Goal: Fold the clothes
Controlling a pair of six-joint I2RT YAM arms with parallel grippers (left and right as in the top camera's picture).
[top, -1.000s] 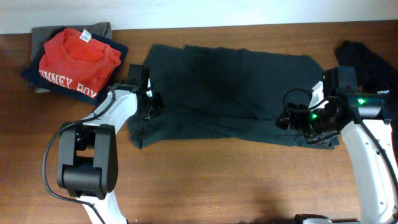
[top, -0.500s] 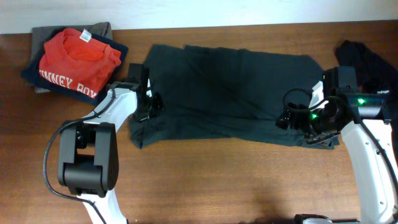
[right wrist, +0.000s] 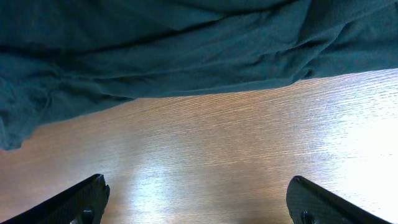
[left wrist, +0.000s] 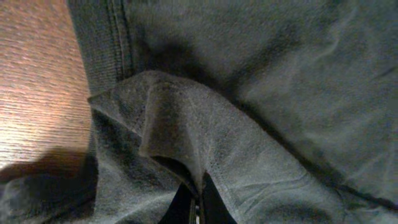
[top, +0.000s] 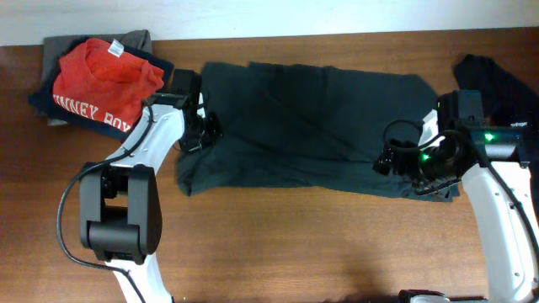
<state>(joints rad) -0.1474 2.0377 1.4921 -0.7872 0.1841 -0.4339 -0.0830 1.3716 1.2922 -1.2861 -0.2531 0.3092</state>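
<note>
A dark charcoal garment (top: 312,126) is spread flat across the middle of the desk (top: 295,244), its long side running left to right, with loose wrinkles at its near-left corner. At the far right a black garment (top: 493,80) is heaped, untouched. At the far left a folded stack (top: 101,84) is seen, topped by a red shirt.

The left tool (left wrist: 198,208) is closed tight at the left edge of the charcoal garment. In the left wrist view a ridge of cloth is pinched between its jaws and drawn up into a small tent, beside a stitched hem. The right tool (right wrist: 196,200) is held wide, nothing between its jaws. It is set over bare desk just near of the garment's near-right edge, which is not touched.

The cloth is judged light, soft and limp. It can be expected to sag and drag rather than keep any shape, and a single pinched layer may slip or bring a second layer with it. Hold is best taken at hems and corners, where the doubled, stitched fabric gives more to grip. A matching hold at the right edge is probably needed before a clean fold can be carried across.
</note>
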